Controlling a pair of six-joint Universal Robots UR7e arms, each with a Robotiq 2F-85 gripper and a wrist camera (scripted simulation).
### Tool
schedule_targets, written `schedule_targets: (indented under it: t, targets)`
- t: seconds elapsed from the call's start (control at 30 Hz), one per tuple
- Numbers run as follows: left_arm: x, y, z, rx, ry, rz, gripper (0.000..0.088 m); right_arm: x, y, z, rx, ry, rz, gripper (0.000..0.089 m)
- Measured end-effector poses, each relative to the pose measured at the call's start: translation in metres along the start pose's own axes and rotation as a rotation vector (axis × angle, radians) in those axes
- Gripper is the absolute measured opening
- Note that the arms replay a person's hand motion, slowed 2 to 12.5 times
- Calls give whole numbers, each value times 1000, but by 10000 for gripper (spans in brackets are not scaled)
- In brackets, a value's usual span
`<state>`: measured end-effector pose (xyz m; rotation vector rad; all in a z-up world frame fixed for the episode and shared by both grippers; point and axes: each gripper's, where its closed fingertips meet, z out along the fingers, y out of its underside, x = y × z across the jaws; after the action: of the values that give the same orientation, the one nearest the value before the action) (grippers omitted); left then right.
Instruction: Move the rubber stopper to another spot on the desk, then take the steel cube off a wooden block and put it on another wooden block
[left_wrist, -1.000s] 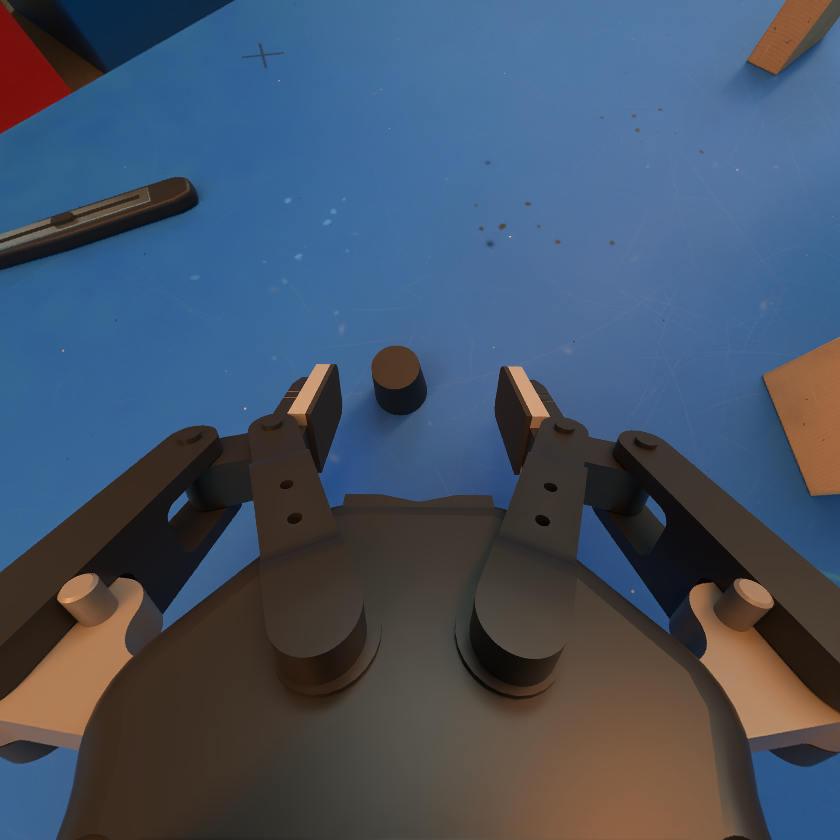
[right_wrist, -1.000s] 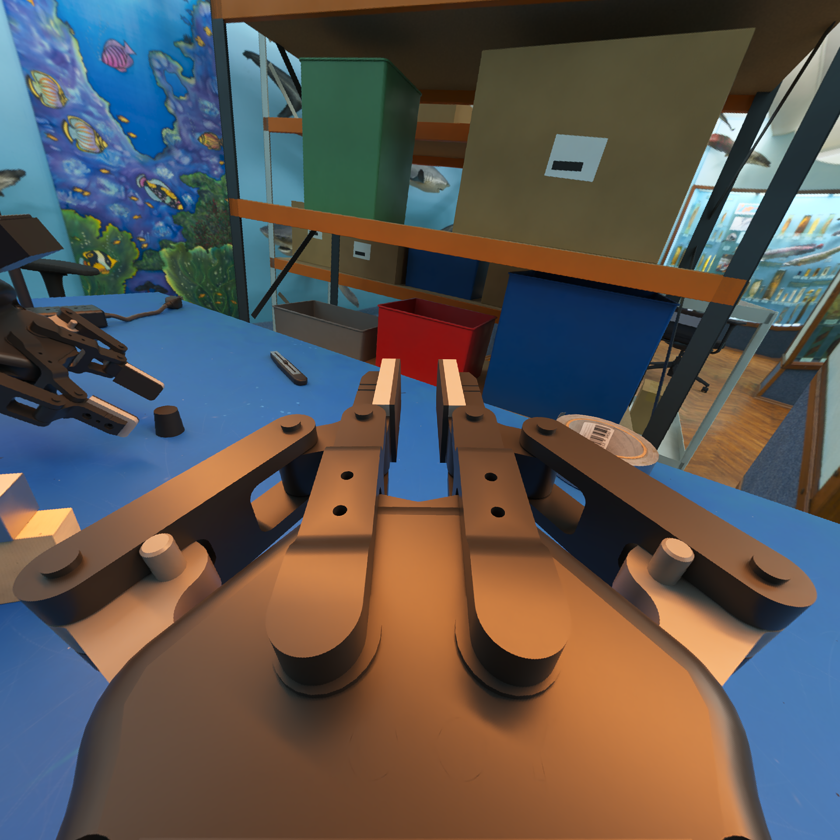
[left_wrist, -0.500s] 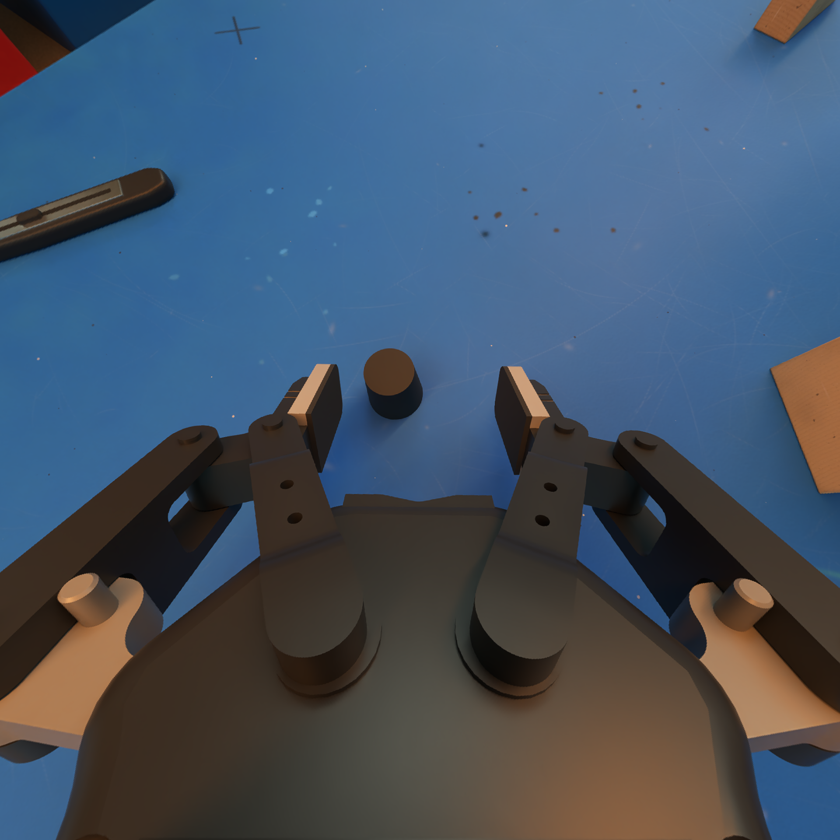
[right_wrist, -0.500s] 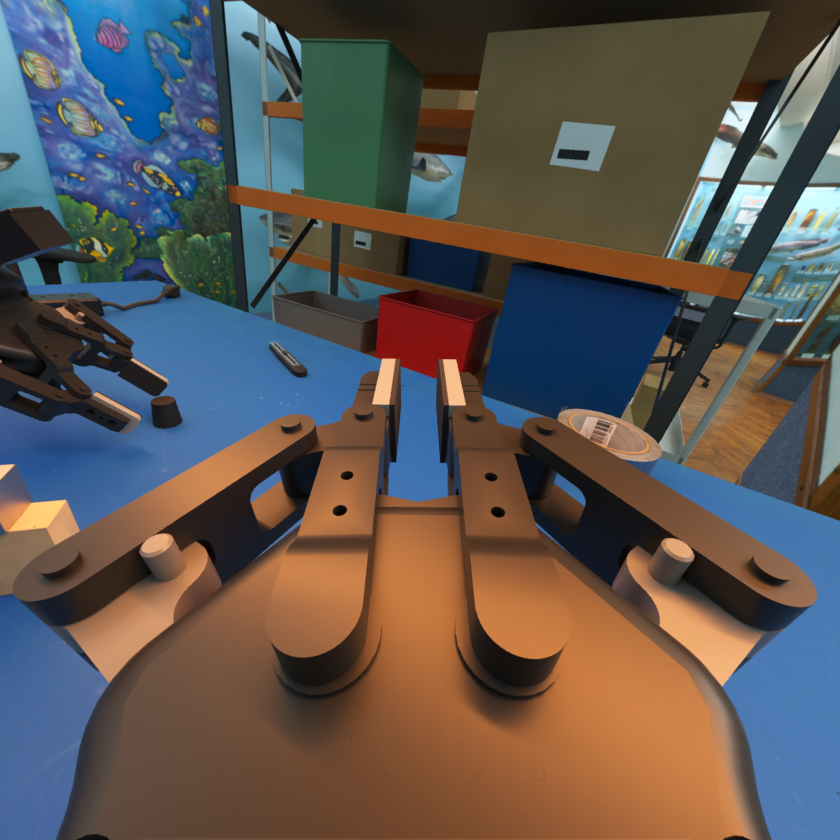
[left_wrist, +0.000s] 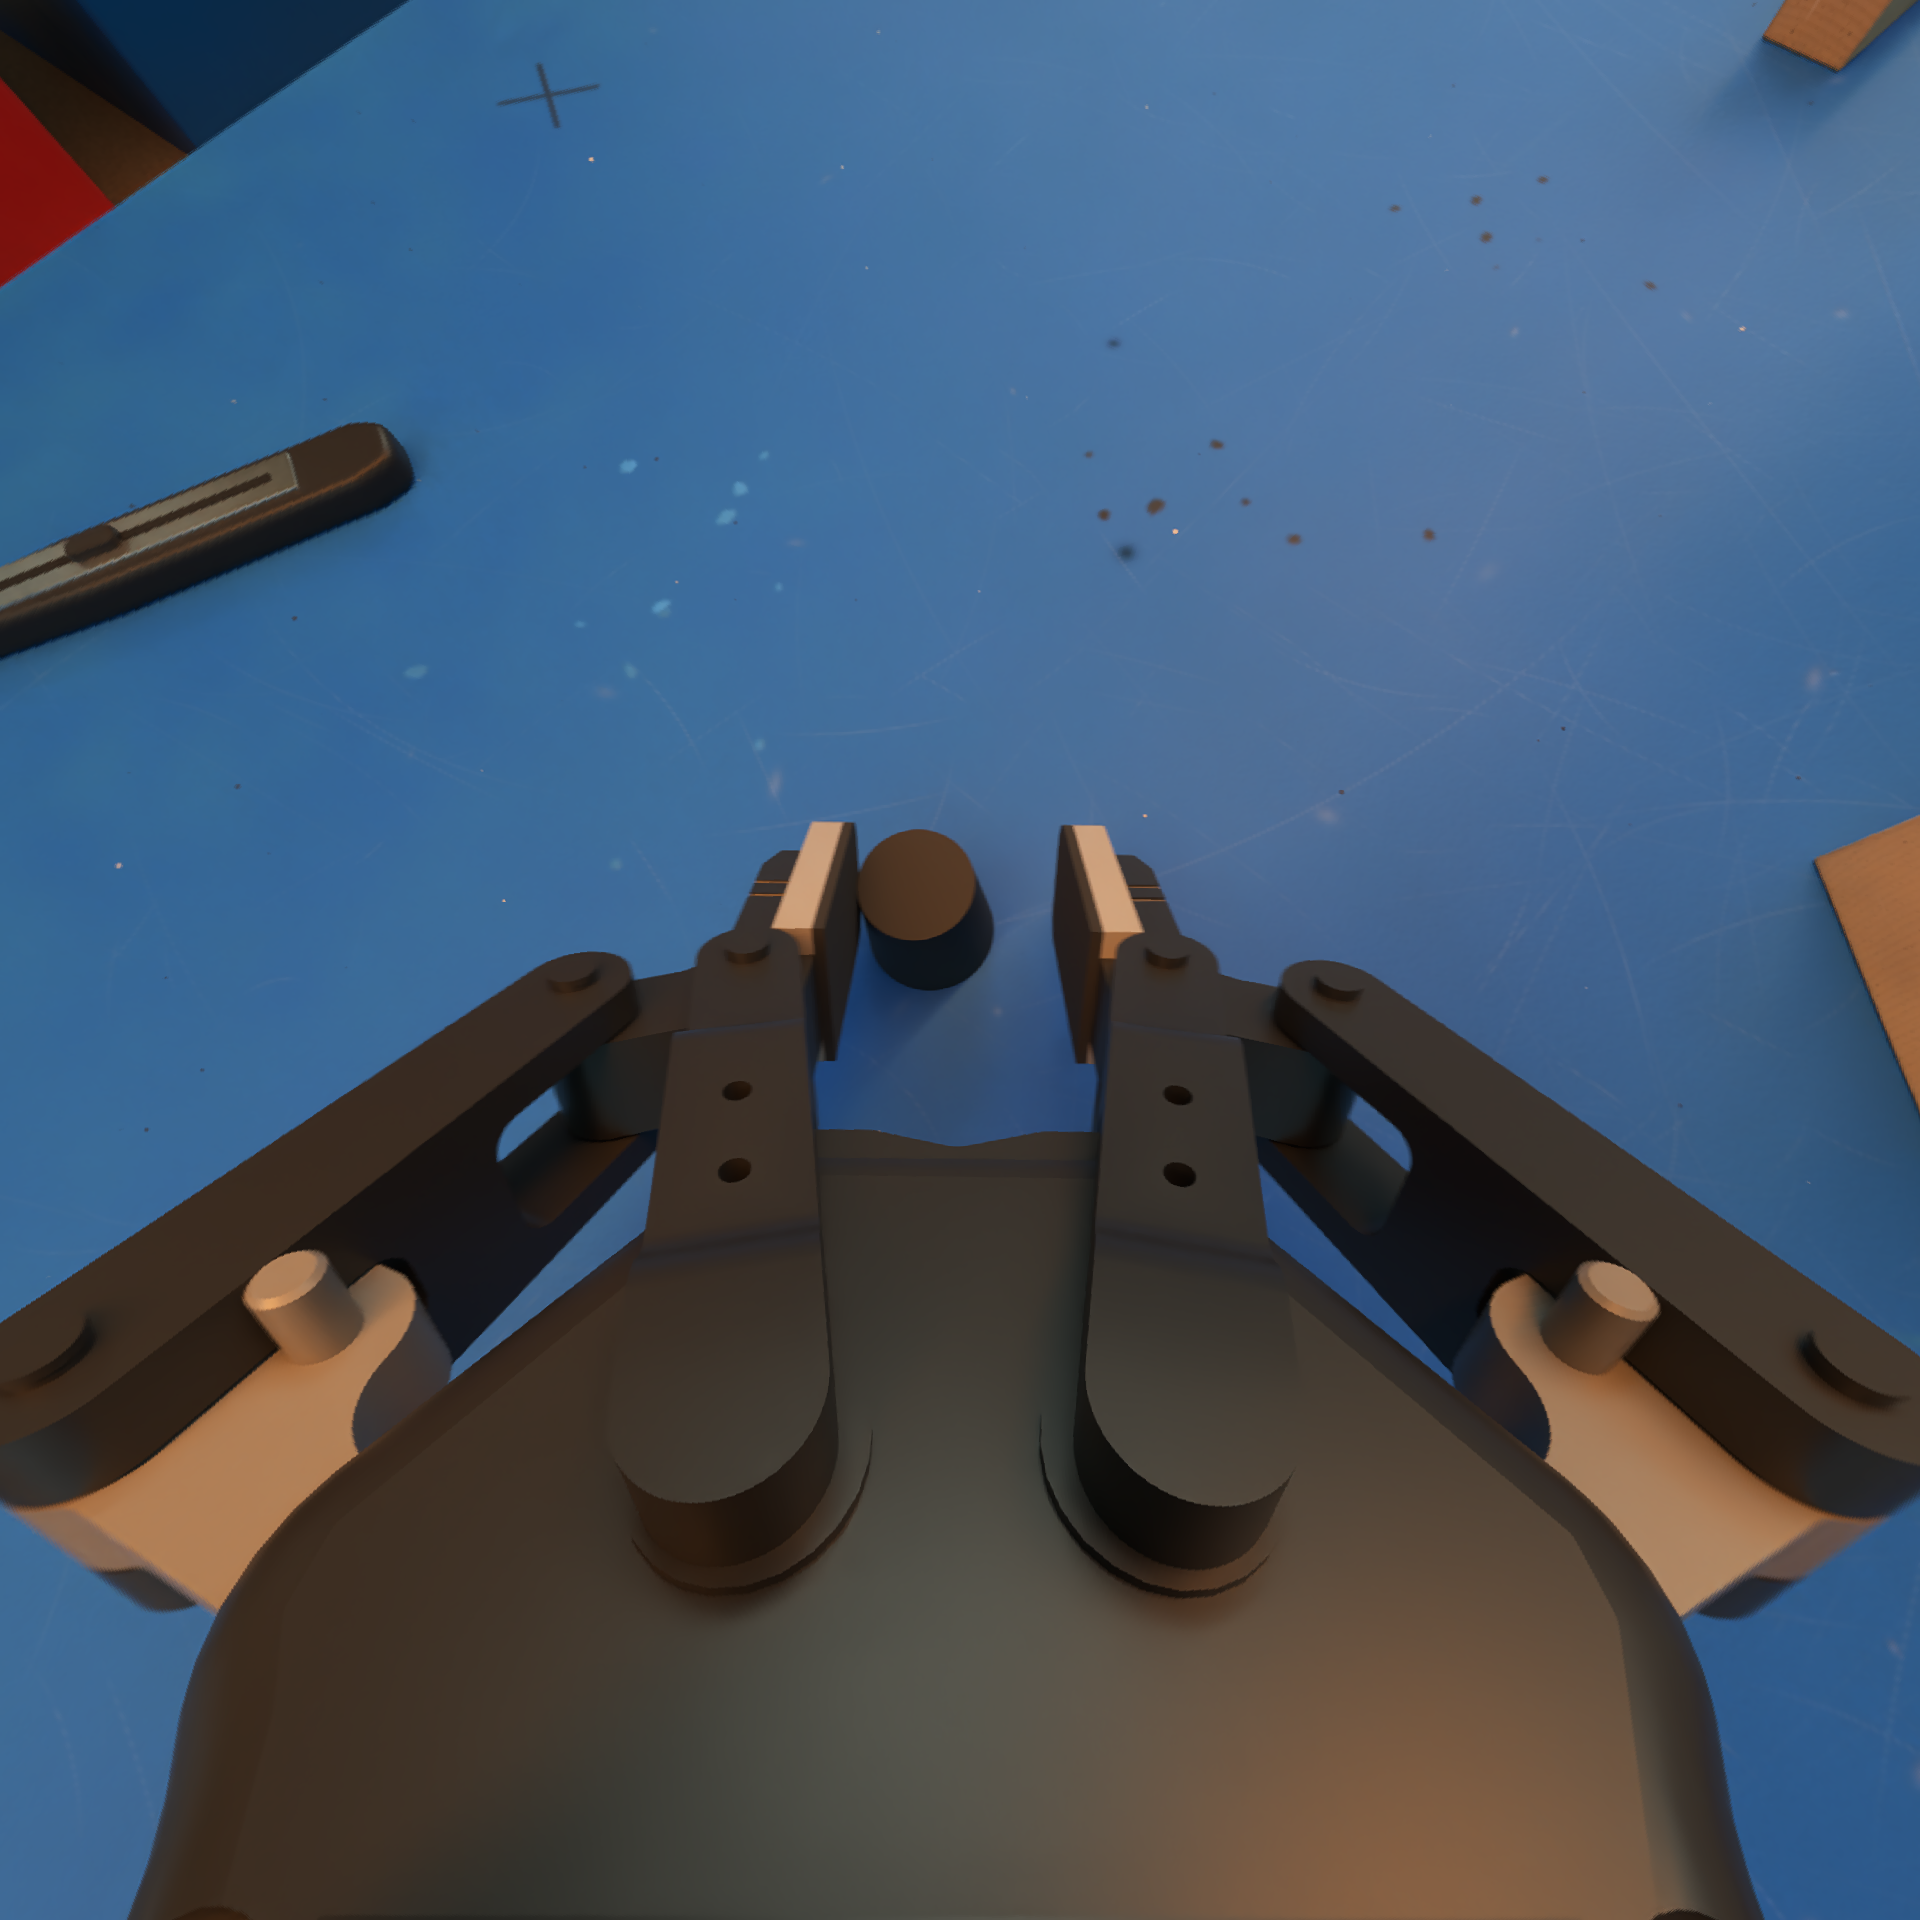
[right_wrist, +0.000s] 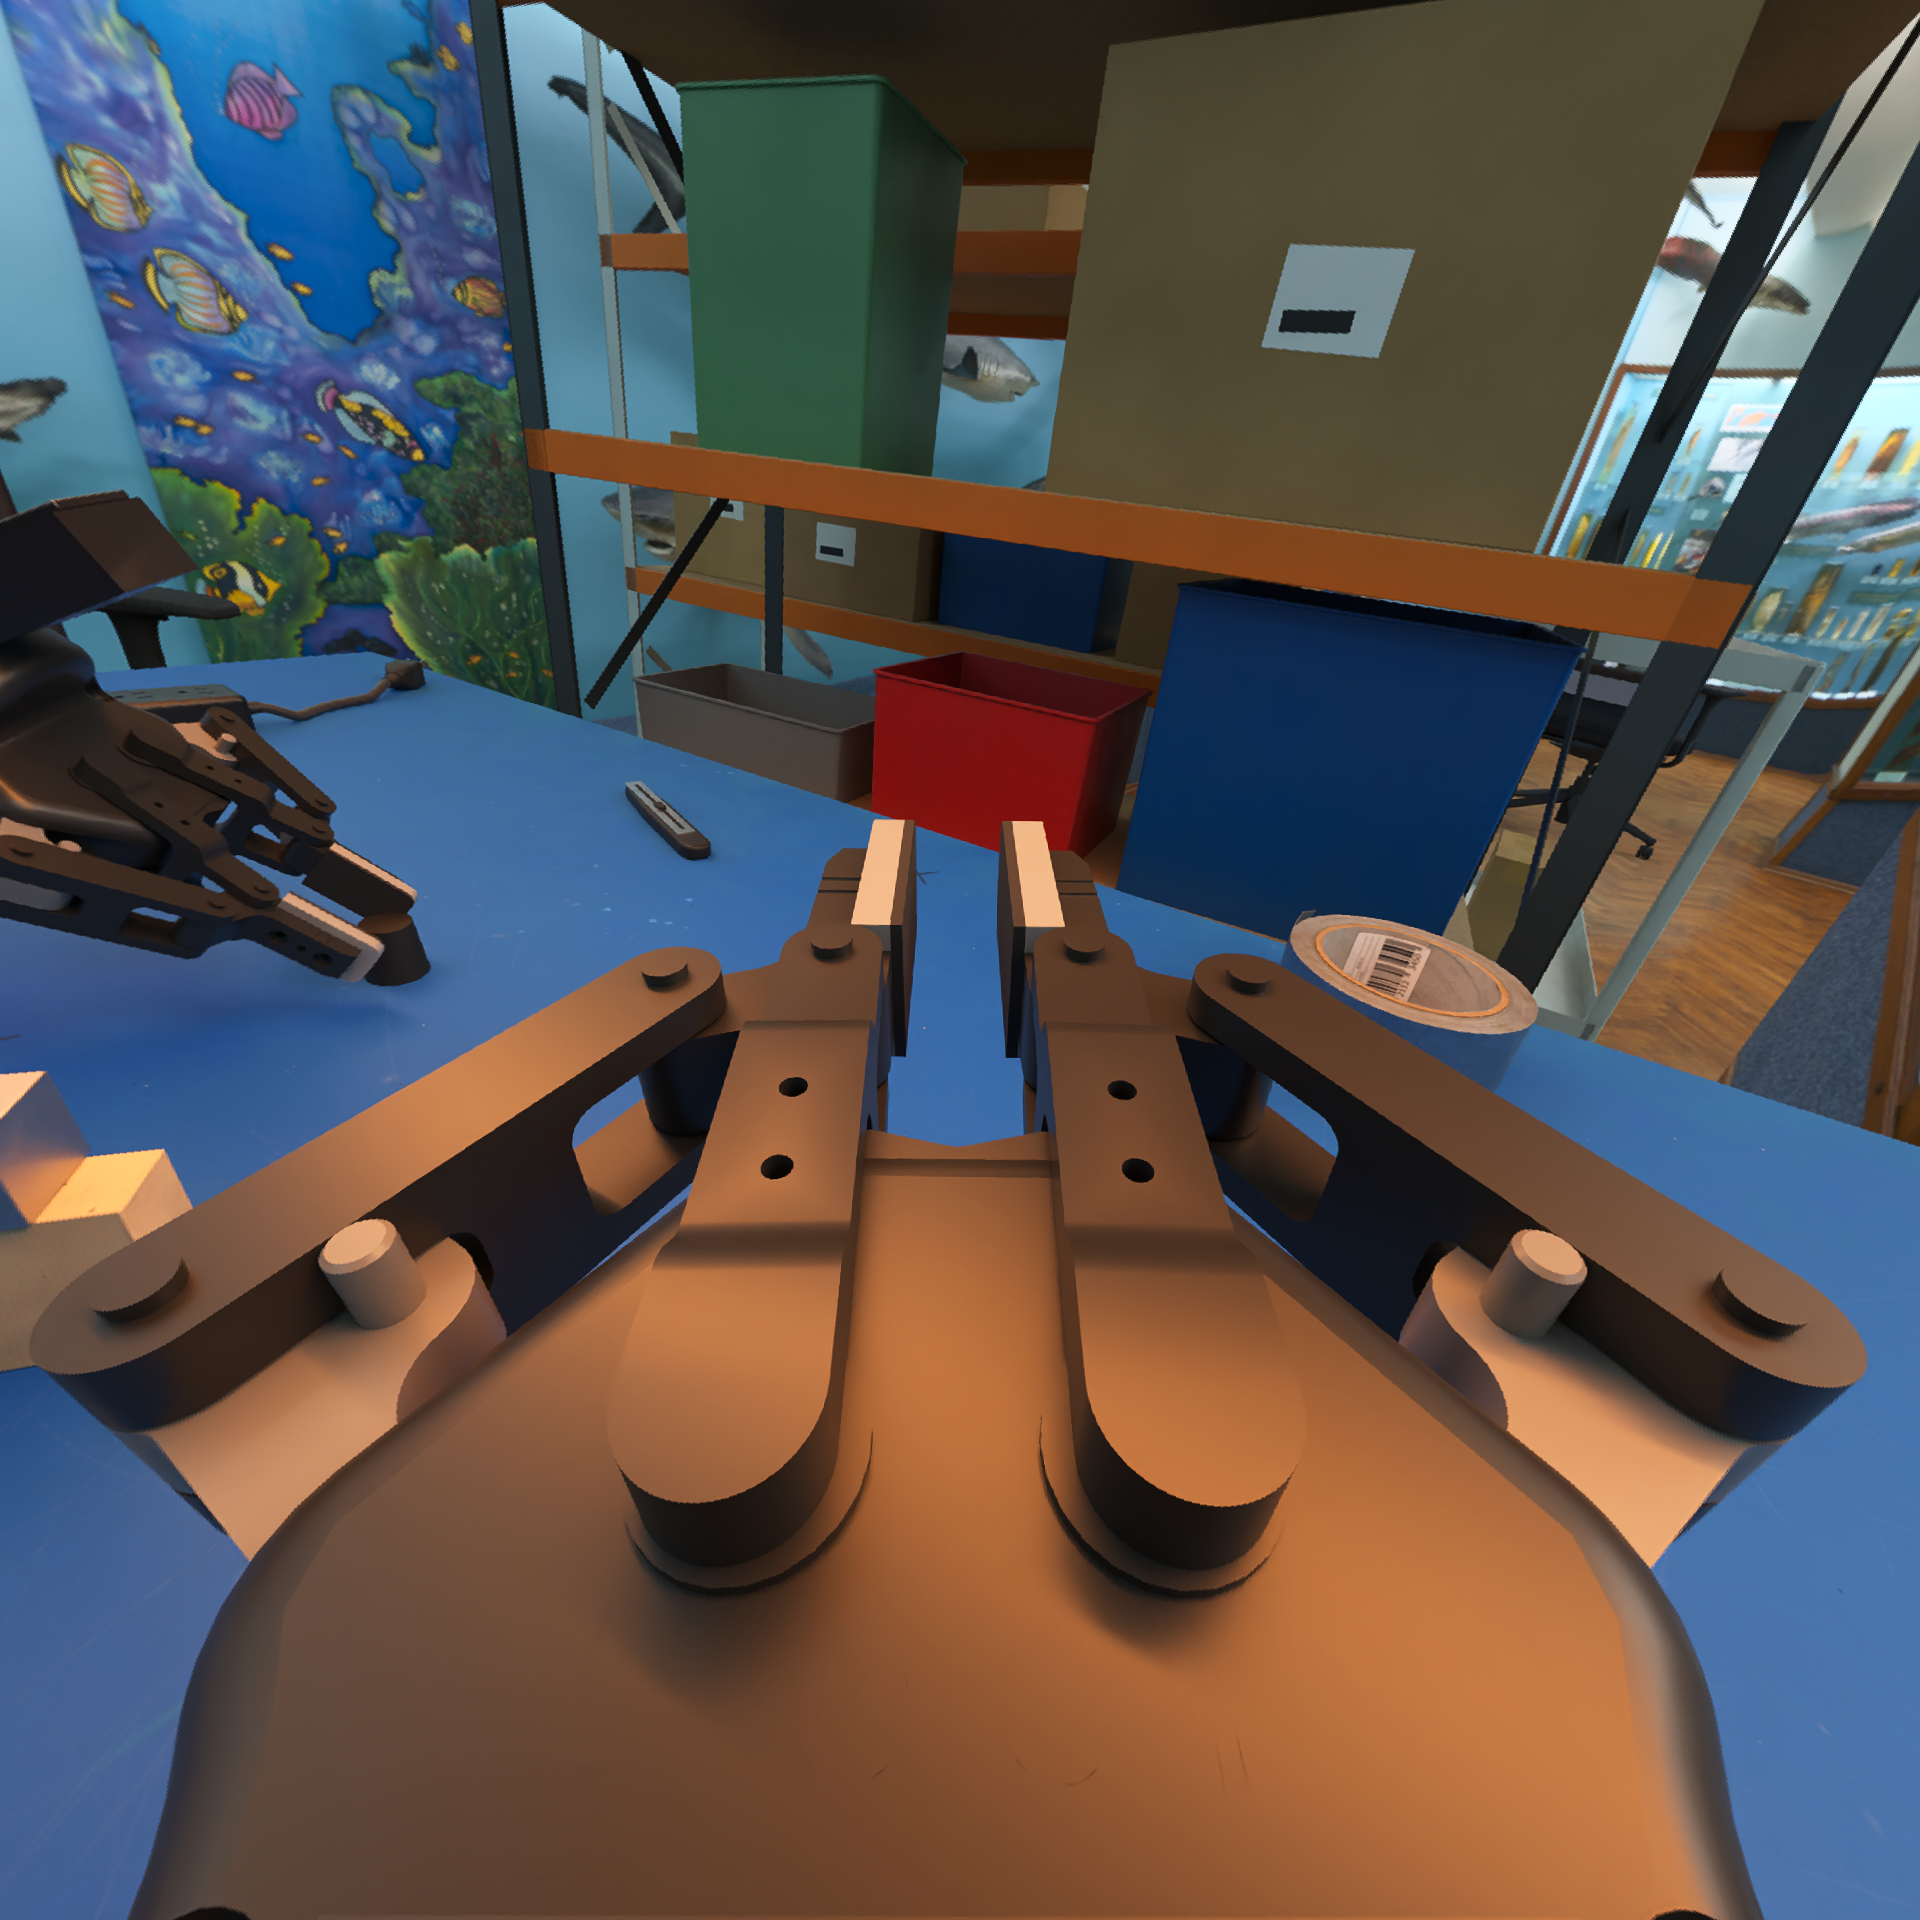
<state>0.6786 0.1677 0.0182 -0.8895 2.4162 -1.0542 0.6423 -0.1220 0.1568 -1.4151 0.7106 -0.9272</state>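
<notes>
While the rubber stopper (left_wrist: 920, 906) stands upright on the blue table (left_wrist: 1247, 675), it is bracketed by the left tool (left_wrist: 945, 914), partly open: the 9 o'clock pad (left_wrist: 821, 883) looks to be touching it, a gap shows at 3 o'clock. Nothing is gripped yet. The stopper is judged light, grippy and slightly yielding (best pinched across its tapered sides). Open room is seen toward 12 o'clock; a utility knife (left_wrist: 197, 530) lies at 10, a wooden block (left_wrist: 1881, 935) at 3. The right tool (right_wrist: 954, 883) is held nearly closed, empty.

Wrist views; shared desk (left_wrist: 1351, 727), stopper (left_wrist: 920, 904).
</notes>
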Motion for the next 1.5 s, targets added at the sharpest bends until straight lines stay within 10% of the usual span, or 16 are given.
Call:
schedule_targets:
  t: [0.1,0.8,1.5]
  targets:
    - [-2,-2,0,5,-10,2,215,1,0,0,2,1,6,144]
    - [3,-31,-16,110,-18,34,216,12,-3,-5,19,40,24,144]
    - [39,-114,-77,276,-81,146,216,22,-3,-11,33,56,55,144]
